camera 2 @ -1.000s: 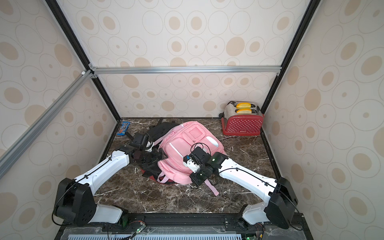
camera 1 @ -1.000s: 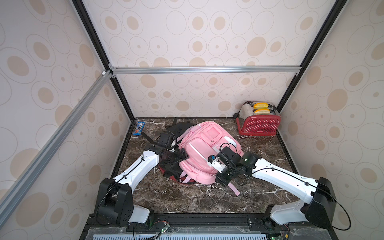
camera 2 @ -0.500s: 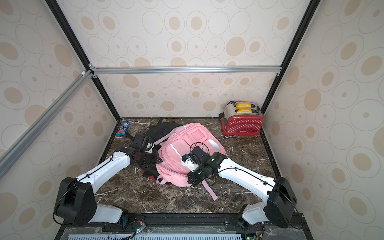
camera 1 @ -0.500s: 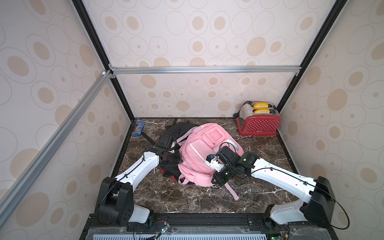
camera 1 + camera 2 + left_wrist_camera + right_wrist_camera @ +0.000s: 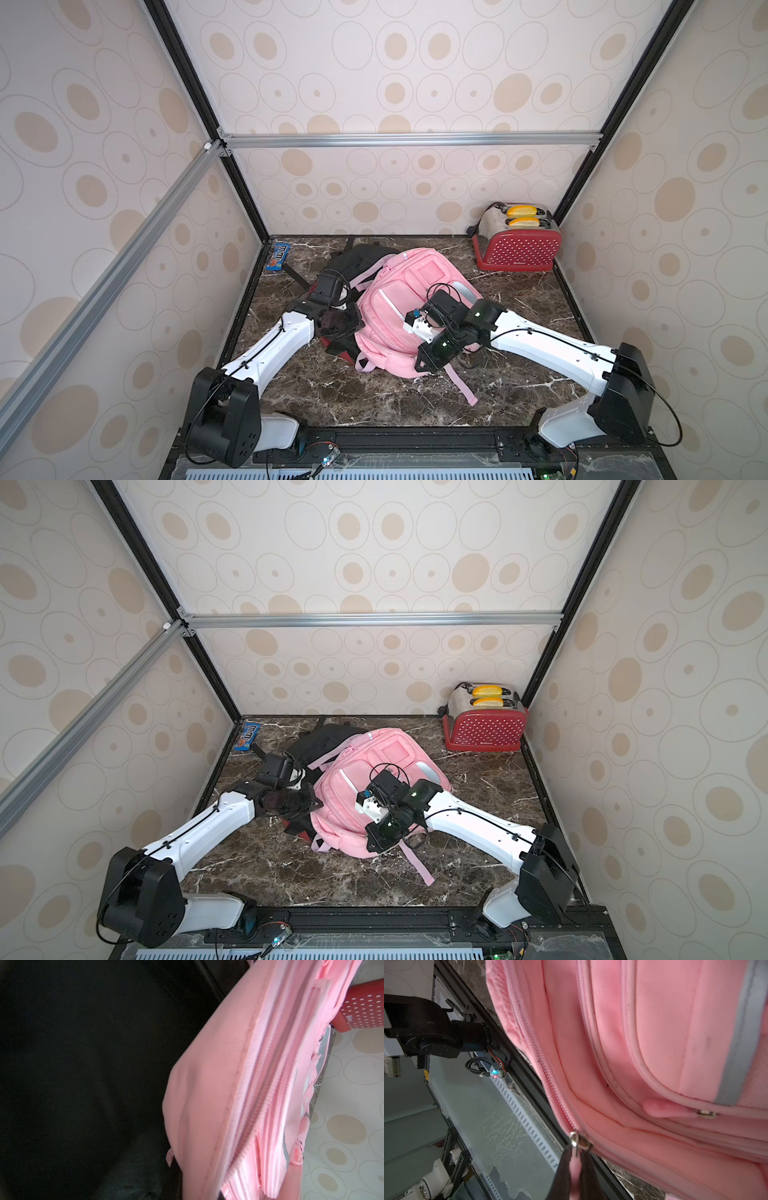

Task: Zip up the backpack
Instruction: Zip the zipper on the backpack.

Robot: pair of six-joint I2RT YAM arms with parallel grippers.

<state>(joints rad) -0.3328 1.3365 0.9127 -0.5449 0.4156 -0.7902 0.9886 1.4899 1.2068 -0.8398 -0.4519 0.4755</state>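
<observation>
Both arms start from the near edge of the desk and reach inward, low over the marble. The right arm lies stretched toward the middle with its wrist bent down at the near edge of the pink backpack. In the right wrist view the right jaws are pressed together on the pink zipper pull, and the metal slider sits just beyond their tips. The run of teeth that leads away from the slider looks joined. The backpack lies flat in the middle of the desk with its front side up, and one loose strap trails toward the near edge. What is inside it cannot be seen. The left arm comes in from the left side with its elbow low, and its end touches the left side of the backpack. The left jaws are hidden in both top views, but in the left wrist view they stand nearly closed. Behind the backpack, partly under it, lies a black bag. In the far right corner stands a red toaster with two yellow slices in its slots. At the far left edge lies a blue candy pack.
</observation>
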